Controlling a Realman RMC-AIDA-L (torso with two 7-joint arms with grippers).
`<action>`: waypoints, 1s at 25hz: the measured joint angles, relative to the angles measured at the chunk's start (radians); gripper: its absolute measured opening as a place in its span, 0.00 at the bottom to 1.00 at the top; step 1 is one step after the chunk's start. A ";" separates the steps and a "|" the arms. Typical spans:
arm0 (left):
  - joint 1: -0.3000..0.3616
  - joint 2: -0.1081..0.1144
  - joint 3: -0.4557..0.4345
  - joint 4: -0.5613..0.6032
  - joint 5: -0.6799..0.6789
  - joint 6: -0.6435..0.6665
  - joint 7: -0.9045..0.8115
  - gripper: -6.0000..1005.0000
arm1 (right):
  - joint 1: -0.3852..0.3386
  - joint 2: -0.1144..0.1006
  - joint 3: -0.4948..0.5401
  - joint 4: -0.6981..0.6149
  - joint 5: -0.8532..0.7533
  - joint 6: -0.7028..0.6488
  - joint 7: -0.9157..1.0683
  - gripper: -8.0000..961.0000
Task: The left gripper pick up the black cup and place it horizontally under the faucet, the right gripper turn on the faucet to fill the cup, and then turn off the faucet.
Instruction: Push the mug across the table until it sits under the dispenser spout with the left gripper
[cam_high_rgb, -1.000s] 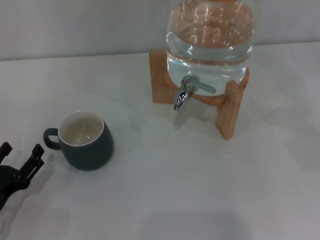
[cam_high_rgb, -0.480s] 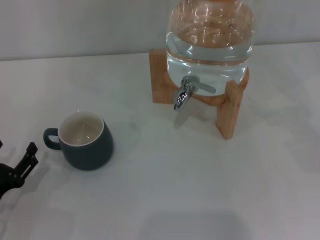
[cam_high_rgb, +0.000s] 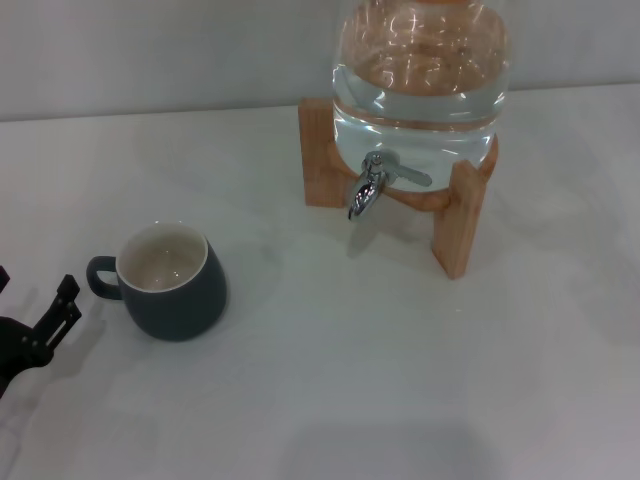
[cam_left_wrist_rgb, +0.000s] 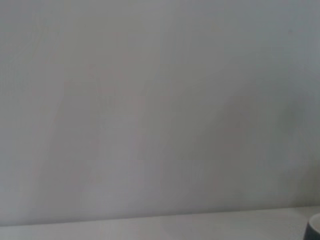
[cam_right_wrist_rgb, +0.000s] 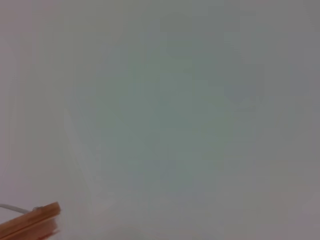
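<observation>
Near the desk's left front edge, the left gripper (cam_high_rgb: 35, 312), a black two-fingered claw, hovers low with its fingers spread, gripping nothing. Just beyond it, toward the desk's left side, the squat slate-black cup (cam_high_rgb: 175, 285) with a cream inside stands upright on the white desk (cam_high_rgb: 340, 380), its loop handle turned toward the claw, a small gap between them. Well apart, near the back edge, the chrome faucet (cam_high_rgb: 368, 190) juts from the clear glass water jar (cam_high_rgb: 422, 75) on its wooden stand (cam_high_rgb: 458, 215). The right gripper is out of sight.
</observation>
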 joint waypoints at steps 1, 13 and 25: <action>0.000 0.000 0.001 -0.001 0.002 -0.001 0.000 0.86 | -0.001 0.000 0.000 0.000 0.000 0.000 0.000 0.88; 0.040 -0.003 0.006 -0.022 0.015 -0.069 0.008 0.86 | -0.001 -0.004 0.002 0.001 -0.004 -0.001 -0.001 0.88; 0.040 -0.003 0.006 -0.026 0.017 -0.030 0.006 0.86 | -0.006 -0.004 0.000 0.001 -0.008 0.005 -0.001 0.88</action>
